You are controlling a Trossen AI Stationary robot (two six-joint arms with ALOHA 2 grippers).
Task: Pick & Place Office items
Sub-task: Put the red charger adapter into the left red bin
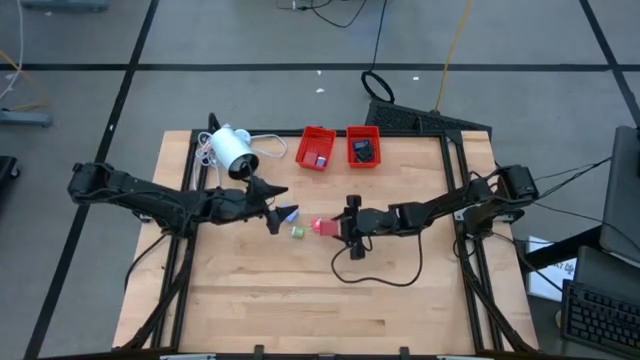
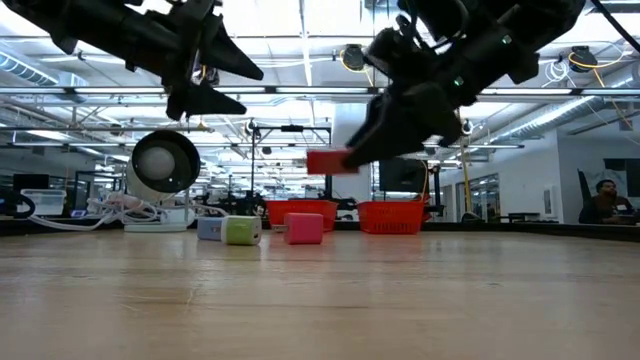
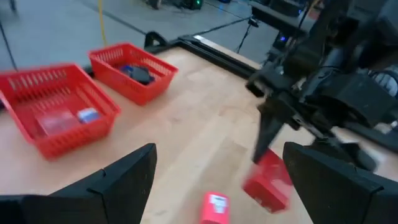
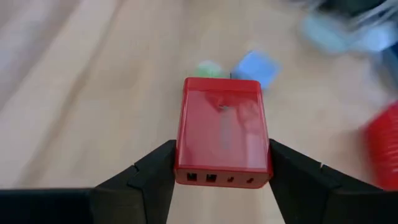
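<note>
So the right gripper [image 1: 337, 226] is over the middle of the table [image 1: 300, 310], clamped on a red block [image 4: 222, 132], one finger on each side of it. From the low view that block [image 2: 330, 162] hangs well clear of the wood, nothing under it. The right wrist view shows little ports along the block's near edge.

The left gripper [image 1: 283, 207] hovers just left of that, above the table too, with its fingers [image 3: 127, 177] spread wide and nothing between them. It's pointing toward the right gripper, and its wrist view looks straight at the held block [image 3: 268, 182].

Loose pieces lying on the wood between the two grippers: a green block [image 1: 297, 232], a blue block [image 1: 290, 213] just behind it near the left fingertips, and a pink block [image 2: 303, 228] sitting right under the lifted one. The low view has green [image 2: 241, 231] and blue [image 2: 209, 228] side by side, pink a little to the right.

At the back edge are two red trays, left tray [image 1: 317, 147] and right tray [image 1: 363, 146], standing next to each other. The left tray has a pale piece in it, the right tray a dark one. A white lamp [image 1: 232, 151] with a cable sits at the back left corner
</note>
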